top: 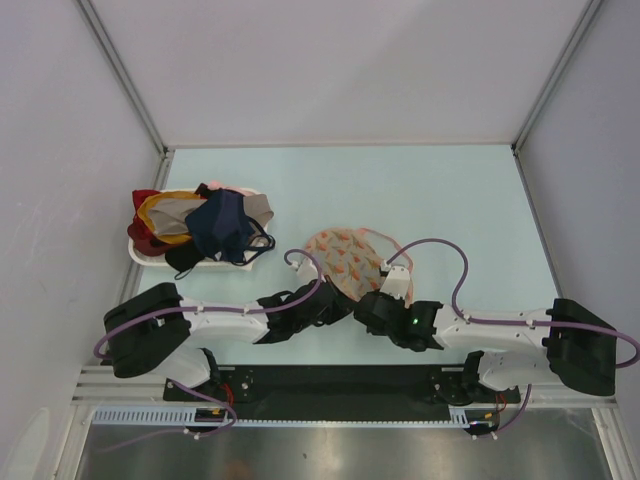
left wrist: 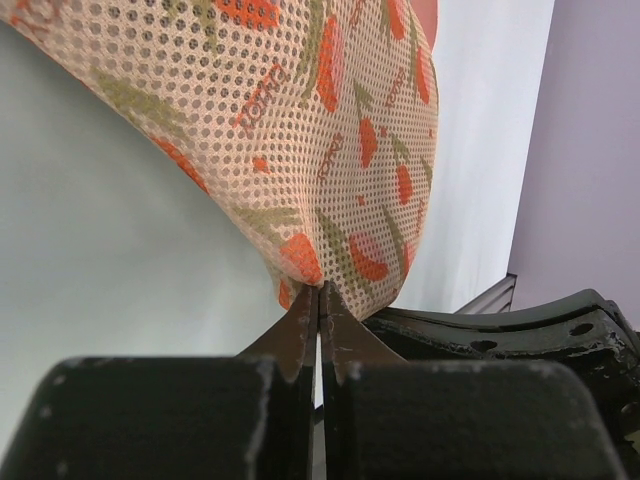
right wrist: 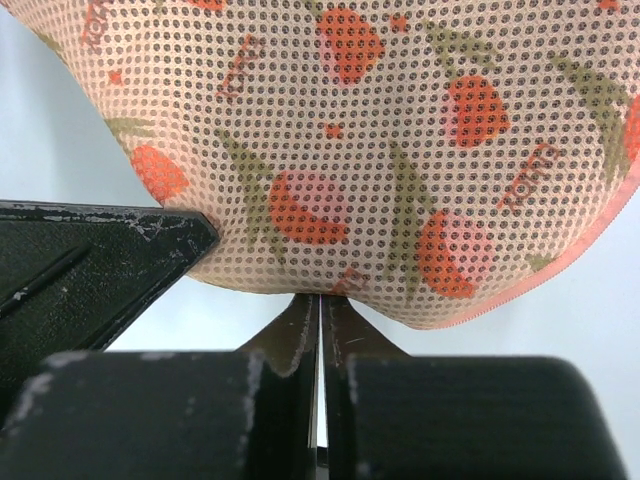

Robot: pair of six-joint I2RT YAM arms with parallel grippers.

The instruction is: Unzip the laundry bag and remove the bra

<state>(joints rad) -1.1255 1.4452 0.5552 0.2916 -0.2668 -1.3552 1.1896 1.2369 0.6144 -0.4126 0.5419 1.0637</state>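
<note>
The laundry bag (top: 345,258) is a beige-pink mesh pouch with red-orange motifs, lying mid-table just beyond both grippers. My left gripper (top: 338,294) is shut, its tips pinching the bag's near edge; in the left wrist view the mesh (left wrist: 300,120) rises from the closed tips (left wrist: 319,292). My right gripper (top: 373,299) is shut too, its closed tips (right wrist: 320,300) pressed into the underside of the bag (right wrist: 380,150), apparently pinching the mesh. The pink edging (right wrist: 560,270) shows at the right. The bra is hidden, and no zip pull shows.
A white tray (top: 150,257) at the left holds a heap of navy, red and yellow garments (top: 205,225). The two gripper bodies sit close together: the right one (left wrist: 500,335) shows in the left wrist view, the left one (right wrist: 90,260) in the right wrist view.
</note>
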